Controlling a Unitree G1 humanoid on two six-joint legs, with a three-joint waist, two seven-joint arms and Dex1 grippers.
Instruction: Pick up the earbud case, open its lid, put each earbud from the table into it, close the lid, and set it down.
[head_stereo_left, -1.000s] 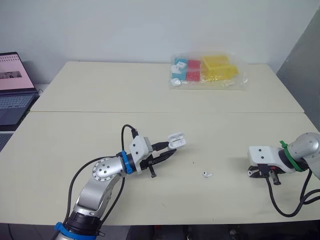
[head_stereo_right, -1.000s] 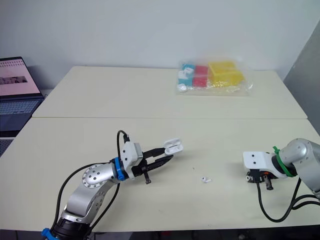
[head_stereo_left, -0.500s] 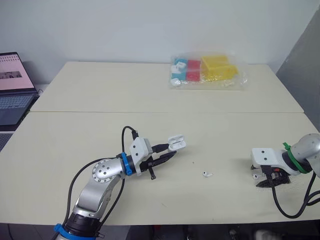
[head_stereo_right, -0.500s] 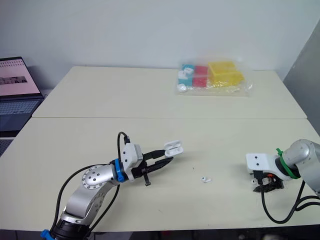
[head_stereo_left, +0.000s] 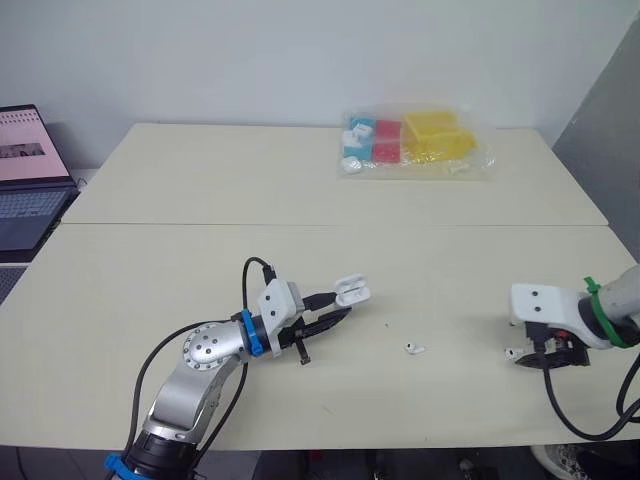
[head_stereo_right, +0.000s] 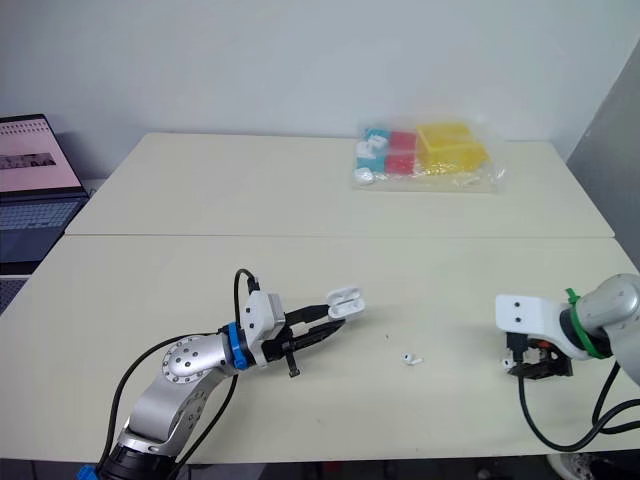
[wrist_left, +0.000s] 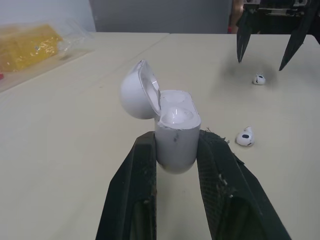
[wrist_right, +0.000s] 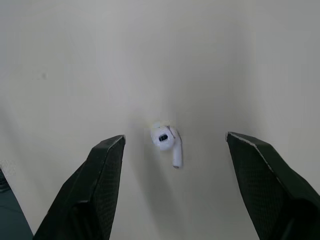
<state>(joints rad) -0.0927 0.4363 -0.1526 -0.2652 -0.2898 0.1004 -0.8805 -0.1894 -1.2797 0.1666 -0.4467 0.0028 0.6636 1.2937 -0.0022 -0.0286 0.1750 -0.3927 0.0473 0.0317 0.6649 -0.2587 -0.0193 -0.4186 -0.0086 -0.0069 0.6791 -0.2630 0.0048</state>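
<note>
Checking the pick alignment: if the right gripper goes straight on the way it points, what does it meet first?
Probably the earbud, which lies on the table between the open fingers of the right gripper. The fingers would reach the table on either side of it.

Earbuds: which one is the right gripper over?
The rightmost earbud, lying between the open fingers of the right gripper; the other earbud lies mid-table, nearer the held case.

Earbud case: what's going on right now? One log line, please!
left gripper: shut on earbud case | lid: open | right gripper: open, over one earbud on table | other earbud: on table, untouched
</note>
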